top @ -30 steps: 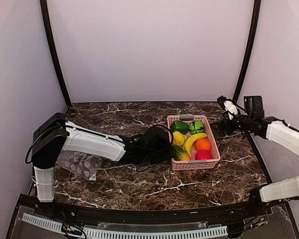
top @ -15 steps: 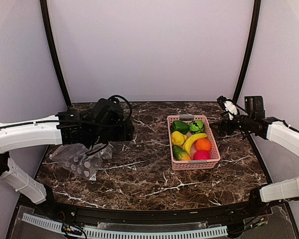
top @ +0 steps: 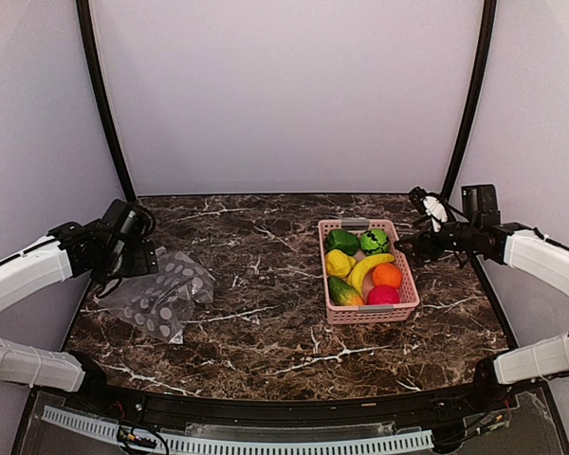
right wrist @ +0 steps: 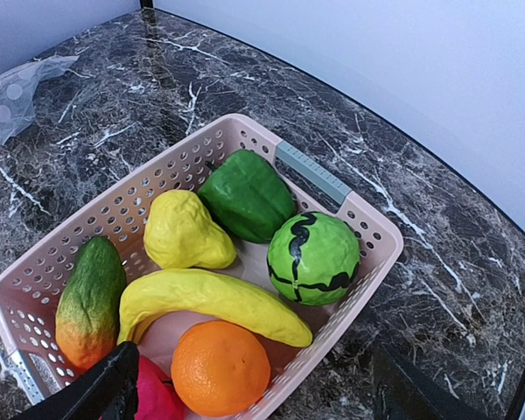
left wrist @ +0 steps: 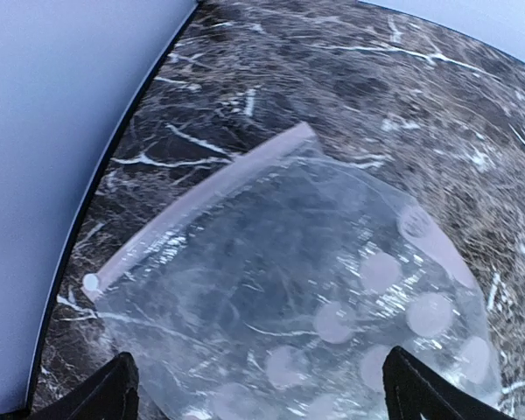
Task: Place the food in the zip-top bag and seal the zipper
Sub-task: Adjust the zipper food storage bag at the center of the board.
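The zip-top bag (top: 161,296) lies flat and empty at the table's left; in the left wrist view (left wrist: 315,297) it fills the frame, its zipper (left wrist: 192,203) running along the far-left edge. My left gripper (top: 140,258) hovers over the bag's back edge, open and empty (left wrist: 262,404). The food sits in a pink basket (top: 404,275): banana (right wrist: 214,302), orange (right wrist: 219,367), yellow pepper (right wrist: 184,232), green pepper (right wrist: 245,194), striped green ball (right wrist: 313,258), red-pink ball (right wrist: 157,395). My right gripper (top: 405,243) is open above the basket's right rim (right wrist: 262,398).
A green-and-orange toy vegetable (right wrist: 87,302) lies at the basket's left end (right wrist: 35,289). Black curved frame posts (top: 104,123) rise at the back corners beside the pale walls. The bag also shows far off in the right wrist view (right wrist: 13,96).
My left arm has swung away from the basket to the left and now hangs over the bag. My right gripper edged toward the basket.
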`<state>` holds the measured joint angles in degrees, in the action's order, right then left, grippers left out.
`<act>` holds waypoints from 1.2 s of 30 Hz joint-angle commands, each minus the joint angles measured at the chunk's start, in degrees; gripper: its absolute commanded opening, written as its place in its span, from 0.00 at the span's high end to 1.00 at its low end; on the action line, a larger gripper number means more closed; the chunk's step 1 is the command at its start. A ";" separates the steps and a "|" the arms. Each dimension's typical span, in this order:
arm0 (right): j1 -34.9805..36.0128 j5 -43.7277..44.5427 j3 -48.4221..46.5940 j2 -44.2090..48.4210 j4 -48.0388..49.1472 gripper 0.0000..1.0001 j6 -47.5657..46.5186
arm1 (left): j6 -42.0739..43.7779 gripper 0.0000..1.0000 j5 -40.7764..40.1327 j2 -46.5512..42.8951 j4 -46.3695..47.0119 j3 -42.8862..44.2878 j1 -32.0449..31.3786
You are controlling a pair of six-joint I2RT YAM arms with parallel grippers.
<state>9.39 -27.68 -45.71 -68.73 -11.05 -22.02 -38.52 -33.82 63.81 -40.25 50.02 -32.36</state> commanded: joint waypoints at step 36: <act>41.69 -0.22 -25.18 -29.82 -15.96 0.52 0.22 | 10.83 0.12 23.64 9.74 7.93 5.57 5.15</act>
<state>48.82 -31.31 -66.61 -93.49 -28.62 -24.03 -31.20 -5.76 76.99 -22.59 60.60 -33.06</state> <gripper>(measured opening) 0.519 0.841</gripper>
